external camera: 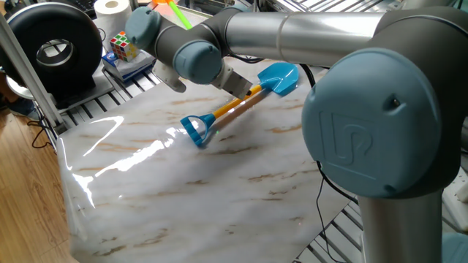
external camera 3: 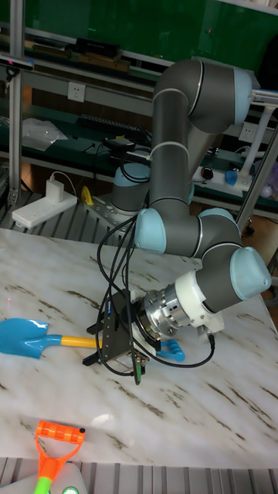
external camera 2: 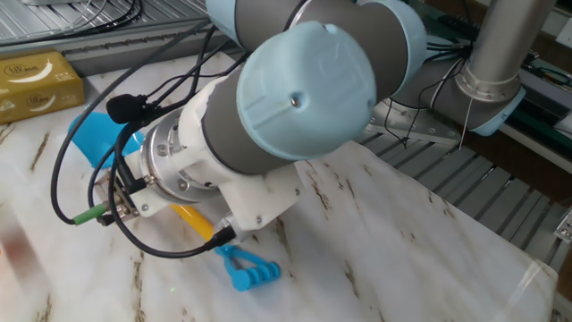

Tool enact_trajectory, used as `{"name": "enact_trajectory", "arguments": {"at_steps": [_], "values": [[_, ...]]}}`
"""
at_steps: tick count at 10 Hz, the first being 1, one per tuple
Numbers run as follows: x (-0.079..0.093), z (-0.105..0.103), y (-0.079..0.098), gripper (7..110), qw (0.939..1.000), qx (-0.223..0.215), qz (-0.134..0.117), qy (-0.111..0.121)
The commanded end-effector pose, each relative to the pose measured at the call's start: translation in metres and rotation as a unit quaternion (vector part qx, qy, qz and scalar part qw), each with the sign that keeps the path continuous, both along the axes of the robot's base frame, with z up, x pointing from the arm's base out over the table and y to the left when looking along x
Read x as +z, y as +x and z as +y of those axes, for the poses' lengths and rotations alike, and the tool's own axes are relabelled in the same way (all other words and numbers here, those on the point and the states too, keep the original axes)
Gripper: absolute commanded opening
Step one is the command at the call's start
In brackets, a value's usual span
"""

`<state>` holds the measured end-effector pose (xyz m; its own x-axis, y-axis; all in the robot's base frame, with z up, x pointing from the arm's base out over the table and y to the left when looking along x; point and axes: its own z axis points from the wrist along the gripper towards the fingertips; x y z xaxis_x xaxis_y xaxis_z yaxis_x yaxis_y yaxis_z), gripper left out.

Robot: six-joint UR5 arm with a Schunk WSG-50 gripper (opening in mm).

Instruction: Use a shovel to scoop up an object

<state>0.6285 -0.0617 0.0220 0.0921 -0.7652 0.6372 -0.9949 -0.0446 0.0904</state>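
Note:
The shovel (external camera: 235,104) lies flat on the marble table, light-blue blade (external camera: 278,77) at the far side, blue loop end (external camera: 196,130) nearer. From the opposite side, only its blade (external camera 2: 96,139), a bit of orange shaft (external camera 2: 191,219) and loop (external camera 2: 248,271) show around the arm's wrist. My gripper (external camera 3: 91,345) is low over the shaft (external camera 3: 73,340) just behind the blade (external camera 3: 19,336), one black finger (external camera 3: 94,330) on each side, standing apart. The object, a tan-yellow block (external camera 2: 36,79), sits beyond the blade at the table's edge.
A green-shafted toy tool with an orange head (external camera 3: 54,449) lies at the near table edge. A puzzle cube (external camera: 123,45), a paper roll (external camera: 111,7) and a black round device (external camera: 51,51) stand off the table's far-left corner. Cables trail from the wrist (external camera 2: 85,179).

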Motion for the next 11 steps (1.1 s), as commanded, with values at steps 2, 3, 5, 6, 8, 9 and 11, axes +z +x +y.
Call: {"name": "enact_trajectory", "arguments": {"at_steps": [2,3,5,6,8,9,11], "values": [[-0.002,0.002,0.004,44,0.9997,0.021,0.006,0.013],[0.001,0.000,0.011,44,0.9996,0.026,-0.008,0.007],[-0.002,0.003,0.012,44,0.9996,0.013,-0.022,0.013],[-0.002,0.002,0.010,44,0.9996,0.002,-0.026,0.011],[-0.006,0.009,0.007,44,0.9995,0.004,-0.014,0.029],[-0.010,0.015,0.008,44,0.9984,-0.016,-0.034,0.043],[-0.019,0.029,0.015,44,0.9929,-0.051,-0.075,0.077]]}}
